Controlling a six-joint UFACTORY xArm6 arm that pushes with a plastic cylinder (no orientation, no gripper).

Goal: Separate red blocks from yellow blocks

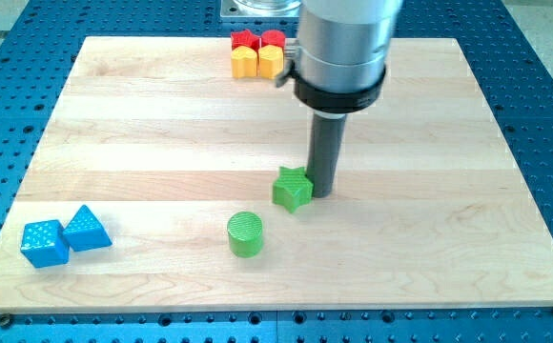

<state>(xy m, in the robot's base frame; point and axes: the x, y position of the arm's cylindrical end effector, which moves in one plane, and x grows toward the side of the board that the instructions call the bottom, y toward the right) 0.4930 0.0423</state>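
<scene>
tool: my tip (321,194), a bare rod that grips nothing, touching green star (293,188) | red blocks (258,40) and yellow blocks (257,63) packed together at bench (143,124) 12 o'clock | risk: dragging the star along, or shoving all four together.

A pale, smooth-grained wooden counter (162,114) lies on a blue perforated metal base (543,76); a ridged green plastic cylinder (245,233) and dimpled blue plastic cube (44,243) look matt; the arm's brushed silver metal housing (345,38) gleams softly.
</scene>
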